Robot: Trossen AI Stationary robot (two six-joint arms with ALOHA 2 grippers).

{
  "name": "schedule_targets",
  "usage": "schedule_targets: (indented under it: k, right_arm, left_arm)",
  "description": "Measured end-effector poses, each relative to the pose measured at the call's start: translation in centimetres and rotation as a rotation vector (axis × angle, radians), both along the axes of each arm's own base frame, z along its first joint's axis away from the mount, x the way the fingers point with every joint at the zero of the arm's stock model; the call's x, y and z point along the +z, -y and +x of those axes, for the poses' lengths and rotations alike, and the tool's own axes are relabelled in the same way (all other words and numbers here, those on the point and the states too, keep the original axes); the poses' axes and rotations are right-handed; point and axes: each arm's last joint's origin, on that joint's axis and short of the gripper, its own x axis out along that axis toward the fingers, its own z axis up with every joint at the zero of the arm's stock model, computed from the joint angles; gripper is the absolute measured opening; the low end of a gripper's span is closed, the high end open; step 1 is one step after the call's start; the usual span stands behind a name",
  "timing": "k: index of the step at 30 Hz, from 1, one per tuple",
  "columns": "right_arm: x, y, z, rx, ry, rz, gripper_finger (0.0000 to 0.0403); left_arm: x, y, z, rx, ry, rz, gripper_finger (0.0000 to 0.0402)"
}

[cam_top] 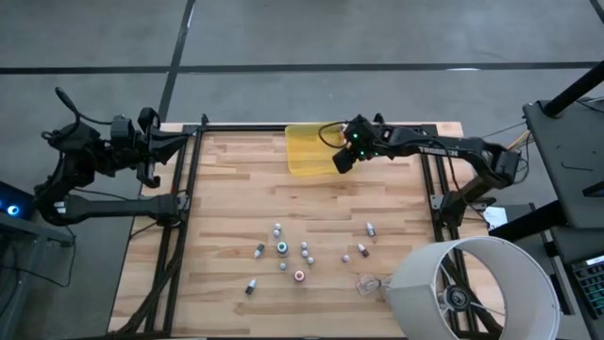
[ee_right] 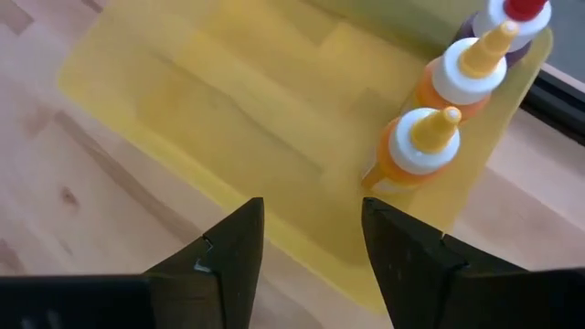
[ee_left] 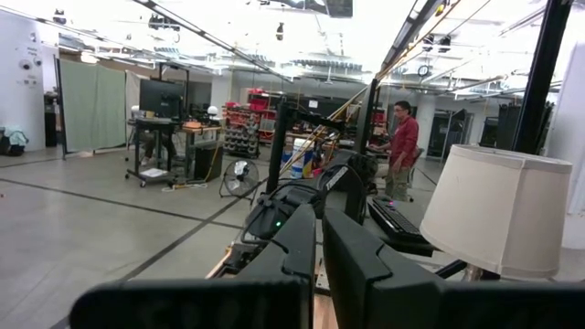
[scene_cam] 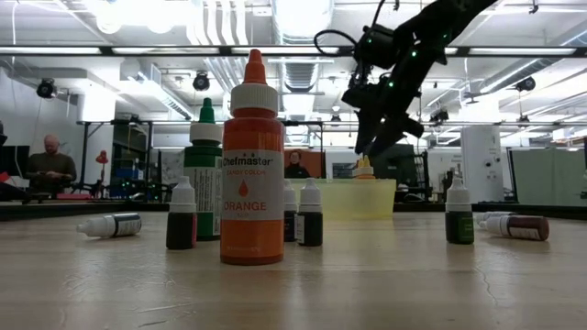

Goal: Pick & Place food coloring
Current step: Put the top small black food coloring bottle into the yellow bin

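Your right gripper [cam_top: 342, 161] hung open and empty over the yellow tray [cam_top: 307, 149], just beside three bottles [ee_right: 420, 146] standing inside it; the other food coloring [cam_top: 282, 247] lay well apart, mid-table. Your left gripper [ee_left: 315, 265] was shut.

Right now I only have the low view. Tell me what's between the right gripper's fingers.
Observer: Nothing. The right gripper is open and empty, above the yellow tray.
Operator: List what's in that tray.
Observer: Three bottles stand at one end, two with yellow tips and one with a red cap.
Operator: Report the left arm.
Observer: The left gripper is shut on nothing, parked off the left edge of the table.
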Motion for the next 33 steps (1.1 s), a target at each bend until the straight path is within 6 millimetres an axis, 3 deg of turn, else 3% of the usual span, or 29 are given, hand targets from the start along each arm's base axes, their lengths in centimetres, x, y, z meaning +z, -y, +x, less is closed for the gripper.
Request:
schedule_targets:
  k: [15,33]
  right_arm:
    - [-1.1,1.1,0.2,-0.024,-0.041,-0.044,0.0166]
    - [-2.1,1.4,0.7,-0.01,-0.061,-0.037,0.0092]
  left_arm:
    - [0.0,0.0,0.0,0.0,0.0,0.0,0.0]
    - [0.0,0.0,0.0,0.0,0.0,0.0,0.0]
